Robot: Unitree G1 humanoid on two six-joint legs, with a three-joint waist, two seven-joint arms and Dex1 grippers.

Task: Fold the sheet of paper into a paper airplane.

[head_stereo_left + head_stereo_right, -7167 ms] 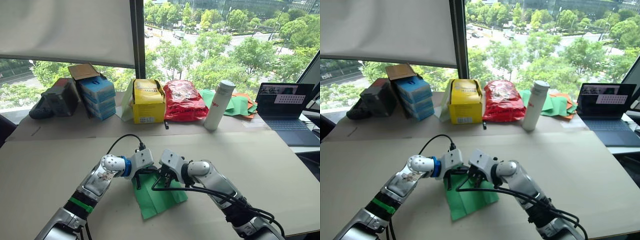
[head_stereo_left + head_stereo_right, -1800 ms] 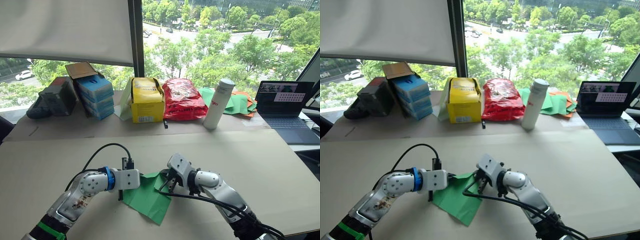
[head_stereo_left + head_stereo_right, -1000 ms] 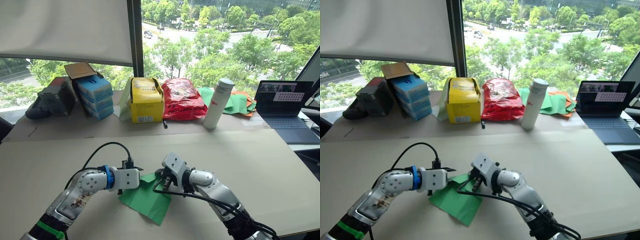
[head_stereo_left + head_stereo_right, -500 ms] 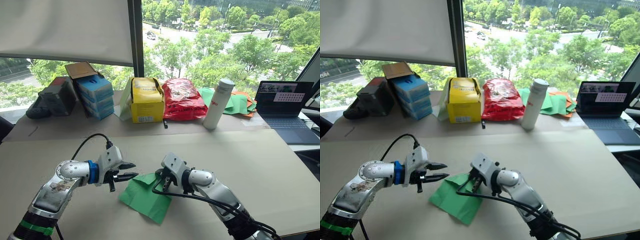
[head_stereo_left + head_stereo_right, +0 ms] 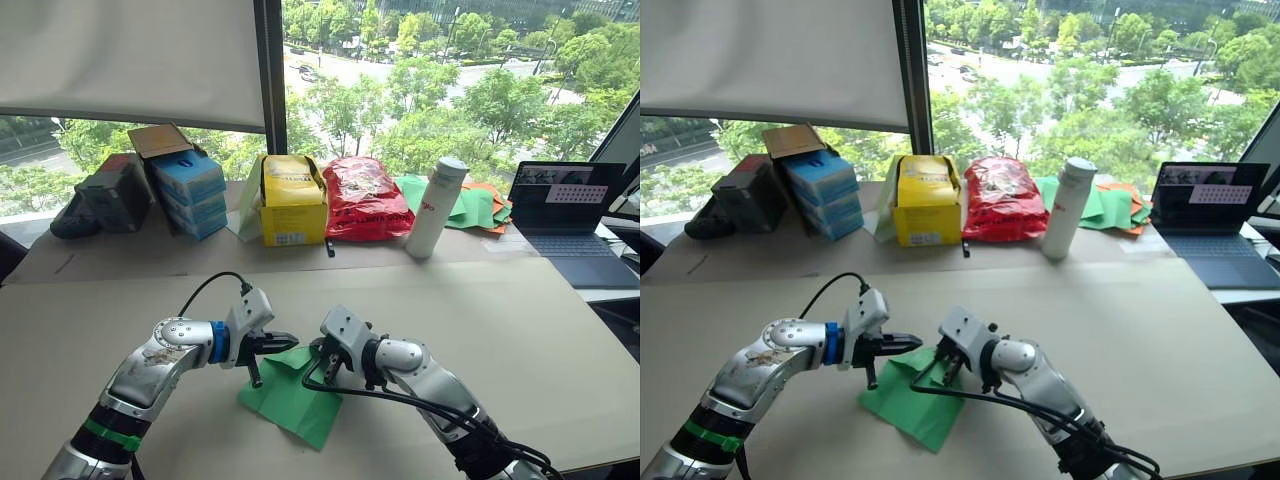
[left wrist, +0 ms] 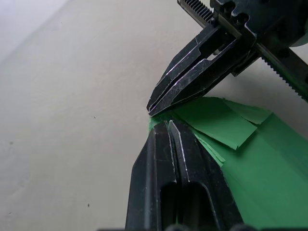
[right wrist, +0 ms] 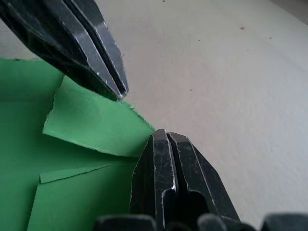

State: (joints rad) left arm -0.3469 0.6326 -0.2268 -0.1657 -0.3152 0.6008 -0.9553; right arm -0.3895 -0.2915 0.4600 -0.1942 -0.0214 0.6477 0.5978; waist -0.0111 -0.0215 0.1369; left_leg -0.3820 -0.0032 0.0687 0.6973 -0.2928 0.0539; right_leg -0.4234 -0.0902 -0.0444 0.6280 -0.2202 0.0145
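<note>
The sheet of paper lies flat on the table as a bright green folded piece with small flaps turned in at its far corner. My left gripper is shut, and its tip is moving just above that far corner. The right gripper is shut too. It points down at the same corner from the other side, and its tip touches the edge of a folded flap. The two tips sit a finger's width apart. Neither holds paper between its fingers.
Along the window at the back stand a dark bag, blue boxes, a yellow box, a red bag, a white bottle, a pile of green and orange sheets and a laptop.
Half a second ago my left gripper was open and off to the left of the paper. It has since shut and moved right over the paper's far corner. The right gripper stayed put.
</note>
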